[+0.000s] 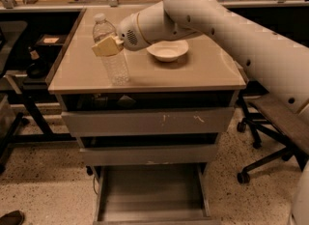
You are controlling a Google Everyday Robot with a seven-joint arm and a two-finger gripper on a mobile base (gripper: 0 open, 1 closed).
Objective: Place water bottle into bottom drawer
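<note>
Water bottle [116, 67] and gripper [107, 45] meet at the bottle's shoulder: a tan pad lies across the near side of the bottle just under the neck. The gripper has actually closed on it, though the far side is hidden behind the plastic. The bottle stands upright on the cabinet top [198, 74], toward its near left part, long axis vertical, white cap up, base apparently resting on the surface. The wrist comes in from the right, so the bottle lies to the left of the arm [231, 31]. A white bowl [167, 50] sits well to the right and a little farther back, apart from the bottle. Below the top come two shut drawers with scuffed grey fronts [149, 121]. The bottom drawer [152, 190] is pulled out toward the near side and looks bare inside. Judging from this, the bottle must travel near and far down, slightly rightward, clearing the top's front edge before it can descend
</note>
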